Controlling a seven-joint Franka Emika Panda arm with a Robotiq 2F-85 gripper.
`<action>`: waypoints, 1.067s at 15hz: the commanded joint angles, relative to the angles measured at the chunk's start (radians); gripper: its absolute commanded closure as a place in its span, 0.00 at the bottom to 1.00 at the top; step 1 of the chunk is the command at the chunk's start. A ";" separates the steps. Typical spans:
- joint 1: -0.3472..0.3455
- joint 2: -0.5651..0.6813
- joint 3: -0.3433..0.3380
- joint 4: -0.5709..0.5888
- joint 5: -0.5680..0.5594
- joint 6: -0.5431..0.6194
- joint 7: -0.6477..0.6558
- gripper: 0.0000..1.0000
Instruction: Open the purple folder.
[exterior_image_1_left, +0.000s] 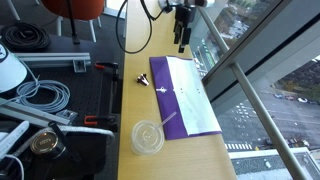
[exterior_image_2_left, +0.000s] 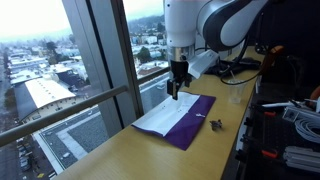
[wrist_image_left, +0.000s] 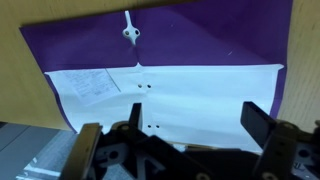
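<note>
The purple folder (exterior_image_1_left: 172, 82) lies open and flat on the wooden table, its white inner sheets (exterior_image_1_left: 195, 100) spread toward the window side. It also shows in an exterior view (exterior_image_2_left: 190, 128) and in the wrist view (wrist_image_left: 200, 35), where the white sheets (wrist_image_left: 200, 95) fill the middle. My gripper (exterior_image_1_left: 181, 44) hangs above the folder's far end, clear of it, in both exterior views (exterior_image_2_left: 174, 92). In the wrist view its jaws (wrist_image_left: 190, 130) are open and empty above the white sheets.
A clear plastic cup with a lid (exterior_image_1_left: 148, 137) and straw stands on the table near the folder's near corner. A small dark clip (exterior_image_1_left: 142, 78) sits beside the folder. Cables and gear (exterior_image_1_left: 40, 95) crowd the black bench. A glass window and rail (exterior_image_1_left: 235, 70) run along the table's edge.
</note>
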 joint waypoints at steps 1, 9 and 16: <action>-0.001 -0.099 -0.034 -0.056 0.195 -0.021 -0.191 0.00; -0.006 -0.192 -0.073 -0.083 0.391 -0.115 -0.440 0.00; 0.006 -0.214 -0.068 -0.113 0.397 -0.133 -0.477 0.00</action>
